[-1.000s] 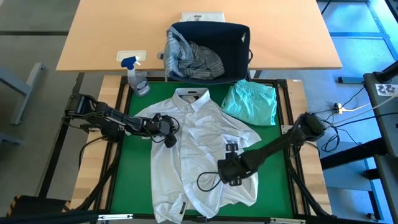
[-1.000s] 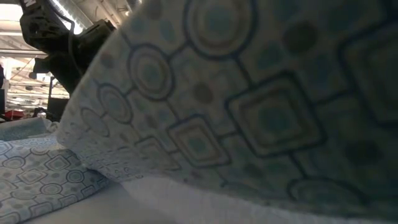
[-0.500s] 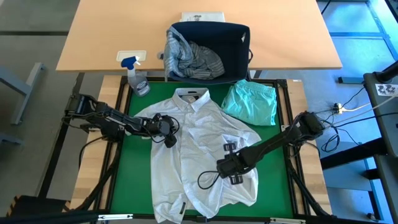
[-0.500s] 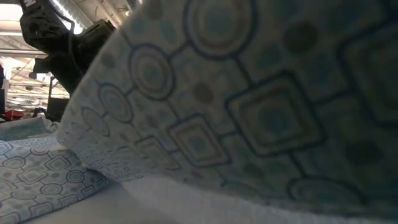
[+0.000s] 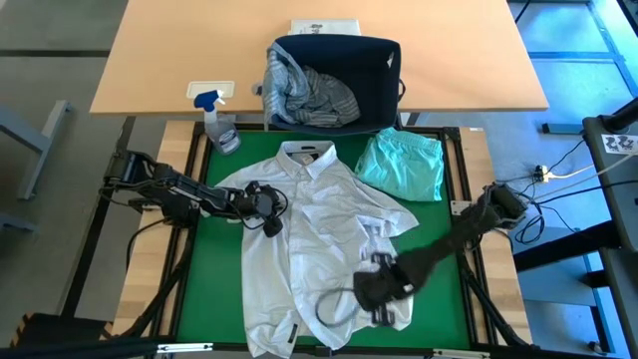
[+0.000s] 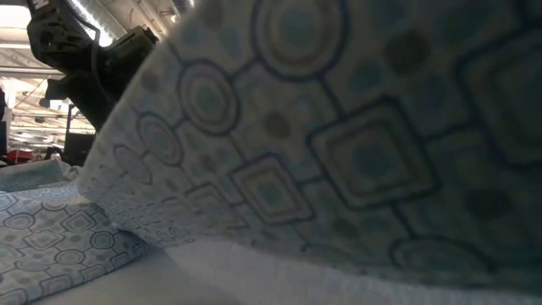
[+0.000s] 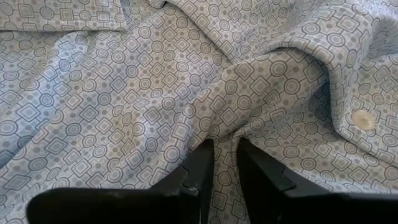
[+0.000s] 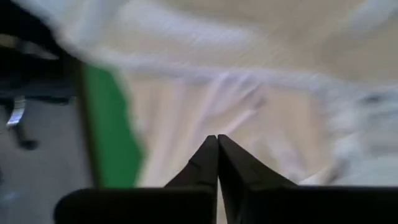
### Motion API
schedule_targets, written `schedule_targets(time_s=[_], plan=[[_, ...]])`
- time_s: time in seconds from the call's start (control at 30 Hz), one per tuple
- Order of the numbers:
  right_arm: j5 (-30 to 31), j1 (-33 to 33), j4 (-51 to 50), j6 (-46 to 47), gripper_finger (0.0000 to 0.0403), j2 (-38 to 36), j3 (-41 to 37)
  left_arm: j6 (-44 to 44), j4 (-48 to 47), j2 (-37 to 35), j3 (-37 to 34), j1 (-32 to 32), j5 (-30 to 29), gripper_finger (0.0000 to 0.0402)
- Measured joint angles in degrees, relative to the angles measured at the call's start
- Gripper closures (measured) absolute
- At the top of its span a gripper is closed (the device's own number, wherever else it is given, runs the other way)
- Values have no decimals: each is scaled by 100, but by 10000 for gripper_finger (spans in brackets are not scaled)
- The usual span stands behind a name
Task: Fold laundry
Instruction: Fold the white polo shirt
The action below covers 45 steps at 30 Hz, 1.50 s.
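A pale button-up shirt (image 5: 319,239) printed with small circles and squares lies spread, collar toward the far edge, on the green mat (image 5: 214,269). Its cloth fills the low view (image 6: 339,152). My left gripper (image 5: 269,214) (image 7: 224,144) sits on the shirt's left shoulder area, shut on a fold. My right gripper (image 5: 384,294) (image 8: 217,138) is over the shirt's near right part, shut, with nothing showing between its fingers. A mint-teal garment (image 5: 404,165) lies folded at the mat's far right. A grey-blue striped shirt (image 5: 309,90) lies crumpled in the navy basket (image 5: 379,70). My left gripper pinches a raised fold (image 7: 225,121) of the shirt's cloth between its two fingers (image 7: 202,168), near the left sleeve's root. The fingers come in low from the table's left. The cloth around the fold lies slack and wrinkled on the mat.
A spray bottle (image 5: 219,125) stands at the mat's far left corner. The basket sits on the wooden table (image 5: 179,50) beyond the mat. A dark arm (image 6: 76,51) shows at the low view's upper left. Bare green mat shows left of the shirt.
My right gripper has moved quickly toward the table's near edge over the shirt's right half, closing on the way; its wrist view is blurred by the motion. My left gripper has kept still on its fold.
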<state>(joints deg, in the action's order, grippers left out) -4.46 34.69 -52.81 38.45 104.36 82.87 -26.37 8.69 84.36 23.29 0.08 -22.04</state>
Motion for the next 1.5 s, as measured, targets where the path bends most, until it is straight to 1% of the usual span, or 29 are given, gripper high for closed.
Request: schedule_targets(time_s=[0.07,0.17,0.23,0.3,0.37,0.47,0.53,0.63,0.7,0.77,0.87,0.97,1.07,1.13,1.23,1.37,1.43,1.5], plan=[[-123,281,40,564,391,0,0,0,2,0,0,0,0,331],[-105,742,41,1253,388,0,0,-1,0,0,0,0,0,331],[89,970,93,1549,387,22,0,-2,2,-2,0,1,0,331],[463,1119,125,1778,385,37,0,0,2,-2,0,0,0,331],[830,1078,25,1969,379,39,0,0,2,-2,0,0,0,331],[949,762,-222,1997,350,39,0,-3,2,-2,0,0,-1,331],[953,513,-297,1688,320,39,-2,-4,4,-2,0,0,-2,331],[968,98,-300,773,272,37,-58,-6,11,-2,0,0,0,331],[897,-218,-324,309,247,37,-228,-6,13,-2,0,2,0,331],[632,-562,-319,-160,230,39,-459,-4,13,-2,0,1,0,331],[230,-974,-136,-655,222,39,-868,-4,13,-2,0,0,0,331],[-2,-1265,243,-993,222,44,-1177,-4,14,-2,0,1,0,331],[-304,-1509,558,-1277,222,44,-1323,-7,15,-2,0,1,0,331],[-393,-1618,596,-1394,223,44,-1335,-4,15,-2,0,0,0,331],[-436,-1713,633,-1529,238,44,-1333,-7,15,-2,0,2,0,331],[-800,-1749,637,-1734,277,44,-1333,-4,18,-2,0,2,0,331],[-927,-1748,633,-1774,306,44,-1333,-2,17,-2,0,2,0,331],[-1024,-1747,625,-1690,345,14,-1333,-2,20,-2,2,2,0,331]])
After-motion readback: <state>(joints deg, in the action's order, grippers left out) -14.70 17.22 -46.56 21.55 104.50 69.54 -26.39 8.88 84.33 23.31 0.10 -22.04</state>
